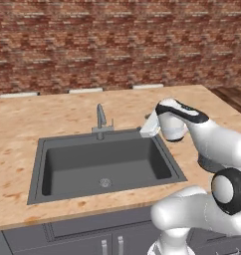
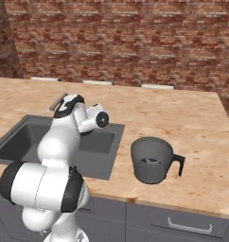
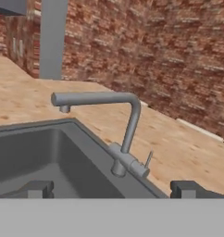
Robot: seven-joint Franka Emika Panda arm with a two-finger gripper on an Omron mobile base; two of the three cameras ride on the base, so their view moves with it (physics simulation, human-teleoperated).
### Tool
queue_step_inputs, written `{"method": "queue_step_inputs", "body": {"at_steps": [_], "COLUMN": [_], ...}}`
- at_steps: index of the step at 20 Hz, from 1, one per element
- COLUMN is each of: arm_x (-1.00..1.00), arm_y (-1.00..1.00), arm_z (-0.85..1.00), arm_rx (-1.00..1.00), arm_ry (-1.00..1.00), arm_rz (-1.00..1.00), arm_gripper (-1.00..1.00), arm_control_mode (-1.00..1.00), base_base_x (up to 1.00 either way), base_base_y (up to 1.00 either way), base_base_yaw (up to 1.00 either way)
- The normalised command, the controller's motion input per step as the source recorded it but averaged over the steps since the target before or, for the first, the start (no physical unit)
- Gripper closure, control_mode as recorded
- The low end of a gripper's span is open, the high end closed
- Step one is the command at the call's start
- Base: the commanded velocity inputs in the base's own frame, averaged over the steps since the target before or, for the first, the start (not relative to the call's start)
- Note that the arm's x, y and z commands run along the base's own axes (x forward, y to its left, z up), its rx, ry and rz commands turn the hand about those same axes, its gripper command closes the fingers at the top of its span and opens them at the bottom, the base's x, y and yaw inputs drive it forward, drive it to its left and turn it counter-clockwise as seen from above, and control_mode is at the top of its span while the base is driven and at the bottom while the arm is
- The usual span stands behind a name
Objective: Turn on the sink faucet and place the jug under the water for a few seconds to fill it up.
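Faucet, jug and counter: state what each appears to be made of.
The faucet looks like brushed grey metal: a uniform matte sheen with no bright reflections. The jug looks like dark, opaque plastic: its inside shows only through the open top. The counter looks like light wood or wood-pattern laminate, given its mottled grain; which one is unclear.

A grey faucet (image 1: 100,121) stands upright at the back rim of the dark sink (image 1: 105,167), set in the wooden counter (image 1: 43,117). The white arm's hand hovers over the sink's back right corner, near the faucet.
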Motion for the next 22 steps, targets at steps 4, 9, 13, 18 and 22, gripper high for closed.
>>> {"method": "queue_step_inputs", "body": {"at_steps": [4, 9, 13, 18, 22], "arm_x": [0.37, 0.48, 0.50, 0.49, 0.54], "arm_y": [0.04, 0.25, 0.31, 0.15, 0.12], "arm_z": [-0.23, -0.13, 0.00, -0.05, -0.11], "arm_rx": [0.00, 0.00, 0.00, 0.00, 0.00], "arm_ry": [-0.02, 0.00, 0.02, 0.00, 0.00], "arm_rz": [0.12, 0.01, 0.00, 0.00, 0.00], "arm_gripper": [-1.00, -1.00, -1.00, -1.00, -1.00], "arm_control_mode": [-1.00, -1.00, -1.00, -1.00, -1.00], "base_base_x": [0.00, 0.00, 0.00, 0.00, 0.00], "base_base_y": [0.00, 0.00, 0.00, 0.00, 0.00], "base_base_yaw": [0.00, 0.00, 0.00, 0.00, 0.00]}}
